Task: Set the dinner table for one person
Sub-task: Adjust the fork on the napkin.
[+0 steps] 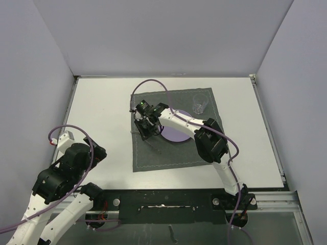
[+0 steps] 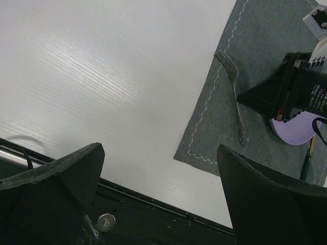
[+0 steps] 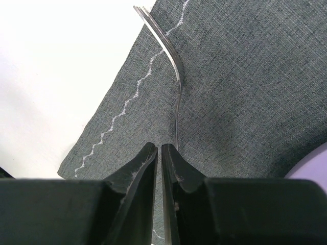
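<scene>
White, faintly grained dinner table (image 2: 102,76); left gripper (image 2: 159,153) open, right gripper (image 3: 158,148) nearly closed.

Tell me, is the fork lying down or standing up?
Lying down. The fork lies flat on the grey placemat, near its stitched edge, with the right gripper at its handle.

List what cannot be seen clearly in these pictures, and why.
- Top view: the purple plate is partly covered by the right arm.
- Right wrist view: the right gripper hides the near end of the fork; a grip cannot be confirmed.
- Left wrist view: a dark stick beside the plate is cut off by the left gripper; unidentifiable.
</scene>
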`<state>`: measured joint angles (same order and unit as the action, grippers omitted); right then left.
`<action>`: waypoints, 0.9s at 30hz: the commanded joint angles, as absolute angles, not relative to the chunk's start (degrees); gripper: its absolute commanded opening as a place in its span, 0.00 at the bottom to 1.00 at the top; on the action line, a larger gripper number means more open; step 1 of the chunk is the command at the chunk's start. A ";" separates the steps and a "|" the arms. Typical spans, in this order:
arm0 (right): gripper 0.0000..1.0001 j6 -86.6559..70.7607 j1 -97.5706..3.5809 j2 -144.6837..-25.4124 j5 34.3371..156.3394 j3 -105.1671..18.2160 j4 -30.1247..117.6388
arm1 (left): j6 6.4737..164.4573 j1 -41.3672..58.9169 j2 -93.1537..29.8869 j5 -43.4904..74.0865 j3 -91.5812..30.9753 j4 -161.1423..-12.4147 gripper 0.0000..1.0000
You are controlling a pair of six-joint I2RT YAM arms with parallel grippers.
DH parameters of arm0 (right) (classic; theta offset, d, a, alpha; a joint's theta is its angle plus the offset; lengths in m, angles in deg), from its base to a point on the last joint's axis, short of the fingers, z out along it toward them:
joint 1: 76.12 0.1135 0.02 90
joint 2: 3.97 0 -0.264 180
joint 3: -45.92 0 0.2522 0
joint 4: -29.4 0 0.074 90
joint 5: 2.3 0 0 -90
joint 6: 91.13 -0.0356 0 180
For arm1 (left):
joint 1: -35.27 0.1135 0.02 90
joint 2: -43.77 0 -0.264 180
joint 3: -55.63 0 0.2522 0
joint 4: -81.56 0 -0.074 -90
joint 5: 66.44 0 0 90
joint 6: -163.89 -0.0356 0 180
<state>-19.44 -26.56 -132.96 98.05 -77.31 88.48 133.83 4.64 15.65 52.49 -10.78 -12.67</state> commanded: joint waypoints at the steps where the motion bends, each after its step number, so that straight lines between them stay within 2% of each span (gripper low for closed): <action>1: 0.12 -19.61 -26.66 -130.63 100.03 -76.86 86.24 | 134.88 4.69 16.08 52.15 -10.97 -13.39 0.93; 9: 0.25 -16.99 -26.44 -131.87 98.89 -77.46 86.78 | 134.86 4.69 16.00 51.95 -10.15 -14.00 0.93; 27: 0.24 -14.76 -27.60 -137.92 98.89 -81.74 89.04 | 134.54 4.69 16.00 52.15 -10.22 -14.08 0.93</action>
